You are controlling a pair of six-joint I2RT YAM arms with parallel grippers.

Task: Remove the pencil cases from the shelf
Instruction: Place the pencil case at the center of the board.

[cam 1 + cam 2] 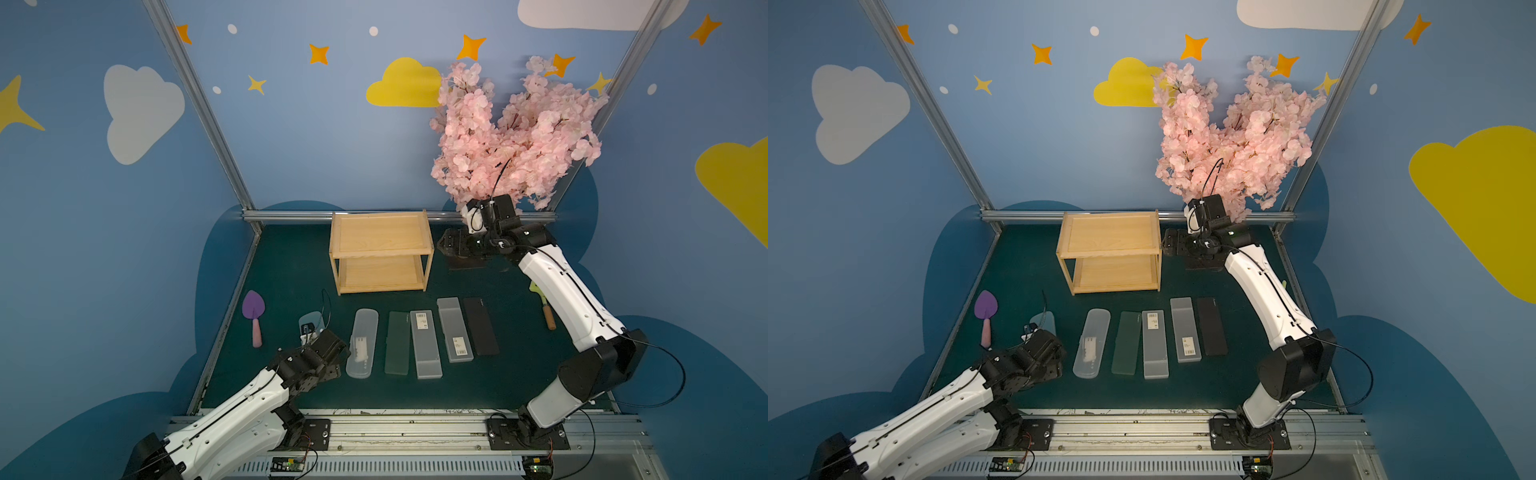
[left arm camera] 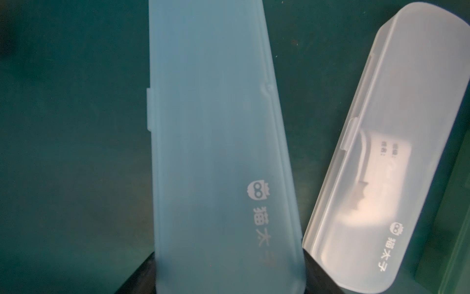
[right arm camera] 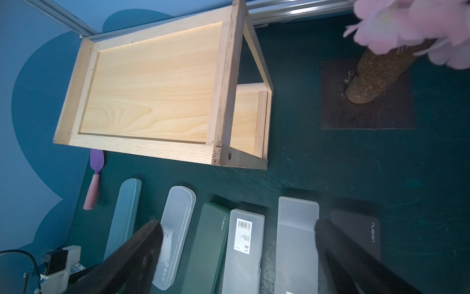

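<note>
Closest to the robot, the left claw (image 2: 229,273) is squeezed in on the near end of the light blue case (image 2: 216,127). Its two dark jaws hug the long sides of the case. The case sits low over the green mat (image 1: 291,270), but I cannot tell if it touches the mat. Just beside it on the right lies the clear case (image 1: 362,343). Next in the row come the dark green case (image 1: 397,343), a white case (image 1: 426,345), the other white case (image 1: 454,328) and the black case (image 1: 481,326). These five lie flat on the mat and nothing holds them. A purple trowel (image 1: 253,309) lies off to the left. Farther back stands the shelf (image 1: 382,252), and both of its wooden floors are bare. Just beside the right end of the shelf hangs the right claw (image 3: 237,226). Its jaws are spread wide and it has nothing in it. Behind it stands the pink tree (image 1: 511,137). I think the job is almost done, because all six cases are off the shelf. The only thing left, I think, is for the left claw to let go of the blue one.
</note>
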